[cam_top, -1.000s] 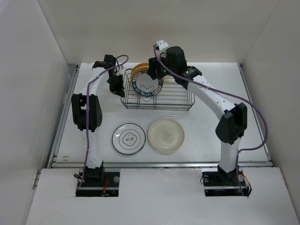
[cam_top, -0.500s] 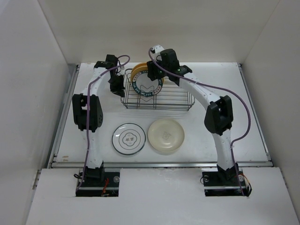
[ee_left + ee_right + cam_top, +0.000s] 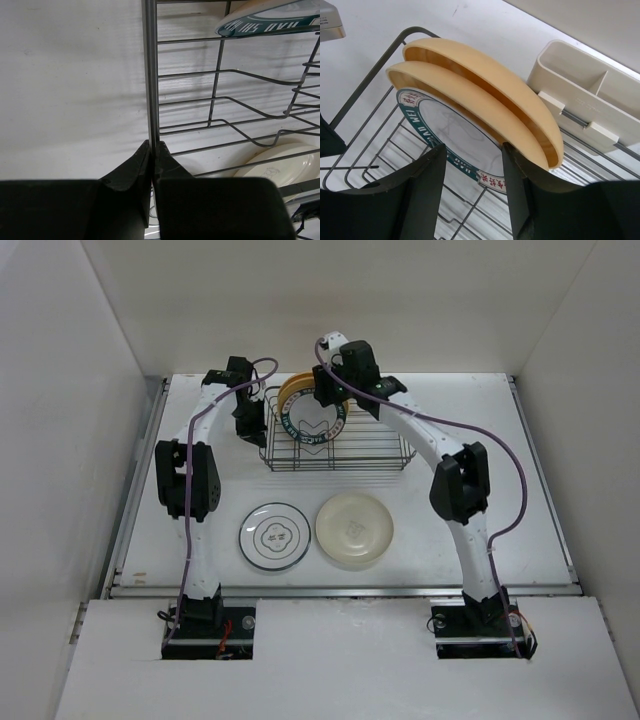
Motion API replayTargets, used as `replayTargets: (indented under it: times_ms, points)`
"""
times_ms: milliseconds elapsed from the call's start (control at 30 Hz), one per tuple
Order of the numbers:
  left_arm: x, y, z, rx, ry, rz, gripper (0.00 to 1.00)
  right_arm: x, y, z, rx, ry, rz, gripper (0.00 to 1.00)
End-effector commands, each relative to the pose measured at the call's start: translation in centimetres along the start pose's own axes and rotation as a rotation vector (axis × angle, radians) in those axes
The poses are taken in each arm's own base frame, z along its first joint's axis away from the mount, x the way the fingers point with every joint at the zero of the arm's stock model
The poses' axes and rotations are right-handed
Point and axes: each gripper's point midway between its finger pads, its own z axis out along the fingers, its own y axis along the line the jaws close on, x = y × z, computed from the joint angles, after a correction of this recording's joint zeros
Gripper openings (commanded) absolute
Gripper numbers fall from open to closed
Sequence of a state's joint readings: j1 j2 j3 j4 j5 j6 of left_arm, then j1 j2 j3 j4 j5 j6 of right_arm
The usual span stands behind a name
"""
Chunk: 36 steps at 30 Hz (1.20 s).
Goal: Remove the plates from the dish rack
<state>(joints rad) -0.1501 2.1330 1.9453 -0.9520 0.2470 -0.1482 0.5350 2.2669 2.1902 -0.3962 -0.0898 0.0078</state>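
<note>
**Three plates standing in the rack, two lying on the table**

The teal-rim plate (image 3: 314, 424) is standing on edge at the left end of the rack (image 3: 365, 450), leaning a little toward the back. Two yellow plates are standing just behind it, almost touching. The rack is sitting at the far middle of the table (image 3: 540, 500), with a white holder (image 3: 585, 95) hanging on its far long side.

The right gripper (image 3: 328, 398) is reaching down over the top of the three upright plates. In its wrist view the jaws are standing about half apart and straddling the teal-rim plate's upper rim. One finger (image 3: 420, 195) is hanging off the plate's face with a clear gap. The other is sitting behind the plate, right against the nearer yellow plate. Nothing is being squeezed.

The left gripper (image 3: 245, 428) is working at the rack's left end. Its fingers (image 3: 125, 175) are pinching tight on the top rail of the rack's frame.

The ringed plate (image 3: 275, 535) and the cream plate (image 3: 354, 529) are lying flat side by side on the table. Both are well in front of the rack, and the ringed one is on the left.
</note>
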Motion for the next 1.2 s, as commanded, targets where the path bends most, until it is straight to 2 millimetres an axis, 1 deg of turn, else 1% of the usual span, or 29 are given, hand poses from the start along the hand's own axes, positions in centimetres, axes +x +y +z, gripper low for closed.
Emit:
replayTargets:
  times_ms: [0,33,67,100,133,167,200,233,267,300,367,400,433,467,500,533,567,600,633,667,733,767,833,867,1000,1033,1100,1133,1167]
  points:
    - [1.9,0.7,-0.4,-0.035,0.088,-0.044,0.0,0.8,-1.7,1.2,0.031,0.01,-0.002,0.53]
    - [1.9,0.7,-0.4,-0.035,0.088,-0.044,0.0,0.8,-1.8,1.2,0.031,0.011,-0.018,0.52]
    - [1.9,0.7,-0.4,-0.035,0.088,-0.044,0.0,1.5,-1.8,1.4,0.031,0.026,-0.016,0.52]
    - [2.0,0.6,-0.4,-0.026,0.09,-0.035,0.0,0.6,-1.8,0.7,0.031,0.002,-0.034,0.52]
    - [2.0,0.6,-0.4,-0.026,0.09,-0.035,0.0,1.0,-2.0,0.8,0.043,0.012,-0.042,0.52]
    - [2.0,0.6,-0.4,-0.026,0.09,-0.035,0.0,0.4,-2.4,0.4,0.063,-0.005,-0.053,0.6]
    - [2.0,0.6,-0.4,-0.026,0.09,-0.035,0.0,-0.1,-3.5,0.0,0.13,-0.019,-0.053,0.63]
    - [2.1,0.7,0.0,-0.028,0.099,-0.037,0.0,0.4,-4.2,0.0,0.168,-0.007,-0.053,0.64]
    - [2.1,0.7,0.0,-0.028,0.099,-0.037,0.0,-0.1,-4.7,-0.4,0.199,-0.014,-0.063,0.64]
    - [2.1,0.7,0.0,-0.028,0.099,-0.037,0.0,0.3,-5.3,-0.5,0.234,-0.005,-0.063,0.64]
    - [2.1,0.7,0.0,-0.028,0.099,-0.037,0.0,0.1,-5.6,-0.7,0.244,-0.01,-0.086,0.64]
    - [2.1,0.7,0.0,-0.028,0.099,-0.037,0.0,0.6,-5.9,-0.7,0.259,0.001,-0.086,0.64]
    - [2.1,0.7,0.0,-0.028,0.099,-0.037,0.0,0.6,-5.2,-0.6,0.25,0.001,-0.091,0.62]
    - [2.1,0.7,0.0,-0.027,0.099,-0.028,0.0,1.0,-5.2,-0.5,0.249,0.011,-0.1,0.59]
    - [1.8,0.6,-0.2,-0.026,0.091,-0.026,0.0,1.6,-5.1,-0.1,0.239,0.022,-0.1,0.51]
    - [1.8,0.6,-0.2,-0.026,0.091,-0.026,0.0,1.6,-4.7,0.0,0.213,0.021,-0.1,0.48]
    - [1.8,0.6,-0.2,-0.026,0.091,-0.026,0.0,2.1,-4.3,0.5,0.186,0.03,-0.1,0.42]
    - [2.0,0.7,-0.2,-0.027,0.099,-0.027,0.0,2.1,-4.3,0.5,0.186,0.03,-0.1,0.42]
    - [2.0,0.7,-0.2,-0.027,0.099,-0.028,0.0,2.7,-4.1,0.6,0.174,0.042,-0.1,0.32]
    - [2.0,0.7,-0.2,-0.027,0.099,-0.028,0.0,2.9,-3.9,0.8,0.16,0.042,-0.1,0.24]
    - [2.0,0.7,-0.2,-0.027,0.099,-0.028,0.0,2.6,-3.8,0.7,0.16,0.029,-0.1,0.07]
    - [2.0,0.5,-0.2,-0.019,0.101,-0.028,0.0,2.4,-3.8,0.7,0.16,0.02,-0.1,0.04]
    - [2.1,0.3,-0.3,-0.008,0.103,-0.029,0.0,2.4,-3.8,0.7,0.16,0.02,-0.1,0.0]
    - [2.2,0.4,0.1,-0.01,0.112,-0.03,0.0,1.9,-3.8,0.3,0.16,0.01,-0.109,0.0]
    - [2.2,0.4,0.1,-0.01,0.112,-0.03,0.0,0.3,-3.4,-1.1,0.151,-0.033,-0.11,0.0]
    - [2.2,0.4,0.1,-0.01,0.112,-0.03,0.0,-1.4,-2.6,-2.3,0.142,-0.071,-0.116,0.0]
    - [2.2,0.4,0.1,-0.01,0.112,-0.03,0.0,-2.9,-2.7,-3.6,0.159,-0.113,-0.125,0.0]
    - [1.9,0.3,-0.1,-0.008,0.102,-0.028,0.0,-4.4,-2.2,-5.0,0.17,-0.158,-0.128,0.0]
    - [1.9,0.3,-0.1,-0.008,0.102,-0.028,0.0,-5.1,-1.6,-5.7,0.171,-0.177,-0.142,0.0]
